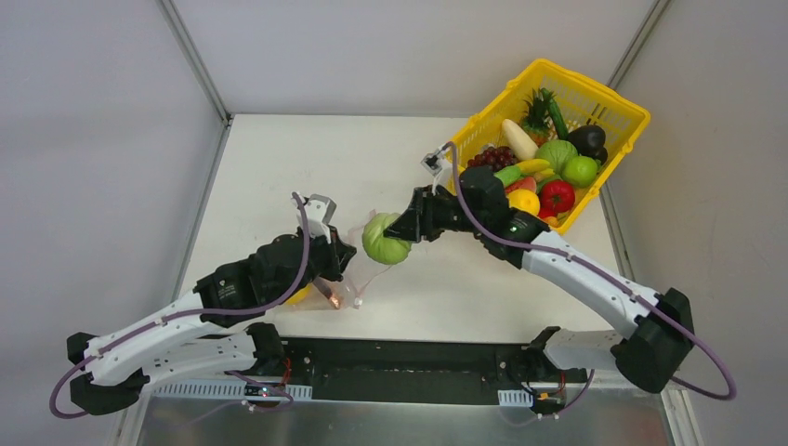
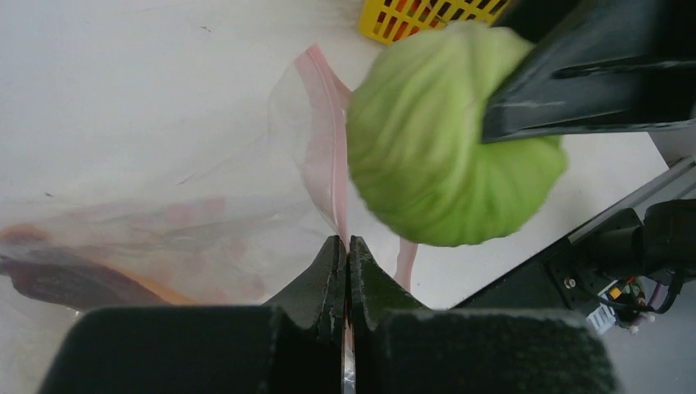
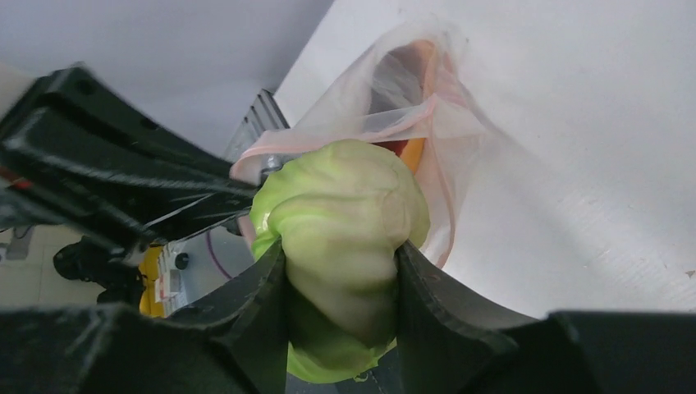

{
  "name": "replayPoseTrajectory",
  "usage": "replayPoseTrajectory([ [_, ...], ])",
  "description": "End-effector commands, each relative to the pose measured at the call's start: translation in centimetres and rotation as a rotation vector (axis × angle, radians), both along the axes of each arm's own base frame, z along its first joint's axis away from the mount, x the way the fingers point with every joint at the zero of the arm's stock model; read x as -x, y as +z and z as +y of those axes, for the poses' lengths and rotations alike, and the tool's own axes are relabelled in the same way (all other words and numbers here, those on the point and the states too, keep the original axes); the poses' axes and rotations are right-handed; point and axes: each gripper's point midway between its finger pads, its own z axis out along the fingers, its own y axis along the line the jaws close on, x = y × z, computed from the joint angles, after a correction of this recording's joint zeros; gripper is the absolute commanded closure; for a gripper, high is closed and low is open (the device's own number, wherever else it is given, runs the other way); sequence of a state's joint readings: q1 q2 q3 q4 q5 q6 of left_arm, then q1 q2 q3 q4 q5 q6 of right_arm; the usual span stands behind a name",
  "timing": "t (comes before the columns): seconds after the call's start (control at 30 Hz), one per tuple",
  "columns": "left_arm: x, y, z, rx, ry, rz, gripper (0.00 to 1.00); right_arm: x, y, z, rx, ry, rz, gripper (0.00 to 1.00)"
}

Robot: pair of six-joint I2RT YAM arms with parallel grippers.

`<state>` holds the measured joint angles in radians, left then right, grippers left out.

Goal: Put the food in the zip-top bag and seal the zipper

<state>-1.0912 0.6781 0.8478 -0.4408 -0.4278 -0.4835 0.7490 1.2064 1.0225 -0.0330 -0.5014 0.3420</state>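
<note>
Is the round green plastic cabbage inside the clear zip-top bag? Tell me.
No, the round green cabbage sits in the right jaws, outside the clear zip-top bag.

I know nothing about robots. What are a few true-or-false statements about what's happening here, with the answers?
1. The right end effector grips the cabbage. True.
2. The cabbage lies deep inside the zip-top bag. False: it is at the bag's open mouth.
3. The left end effector is shut on the bag's edge at the pink zipper. True.
4. The yellow basket is empty. False: it holds many toy foods.
5. The bag is empty. False: an orange item lies inside.
</note>
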Motion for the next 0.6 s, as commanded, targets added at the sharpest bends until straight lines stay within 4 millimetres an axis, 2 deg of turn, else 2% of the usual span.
replayPoseTrajectory([
  [0.0, 0.3, 2.3, -1.6, 0.091, -0.060, -0.022, 1.00, -2.6, 0.7, 2.1, 0.005, -0.090, -0.081, 0.93],
  [0.17, 0.3, 2.7, -1.4, 0.109, -0.053, -0.032, 1.00, -2.3, -1.1, 3.7, 0.054, -0.100, -0.077, 0.90],
  [0.3, 0.3, 3.1, -1.4, 0.113, -0.056, -0.038, 1.00, -2.2, -1.4, 4.6, 0.069, -0.125, -0.110, 0.84],
  [0.4, 0.3, 3.3, -1.4, 0.108, -0.056, -0.038, 1.00, -1.7, -0.9, 5.2, 0.074, -0.134, -0.169, 0.71],
  [0.57, 0.2, 3.5, -0.7, 0.125, -0.030, -0.047, 1.00, -1.0, 0.5, 4.9, 0.041, -0.127, -0.234, 0.37],
])
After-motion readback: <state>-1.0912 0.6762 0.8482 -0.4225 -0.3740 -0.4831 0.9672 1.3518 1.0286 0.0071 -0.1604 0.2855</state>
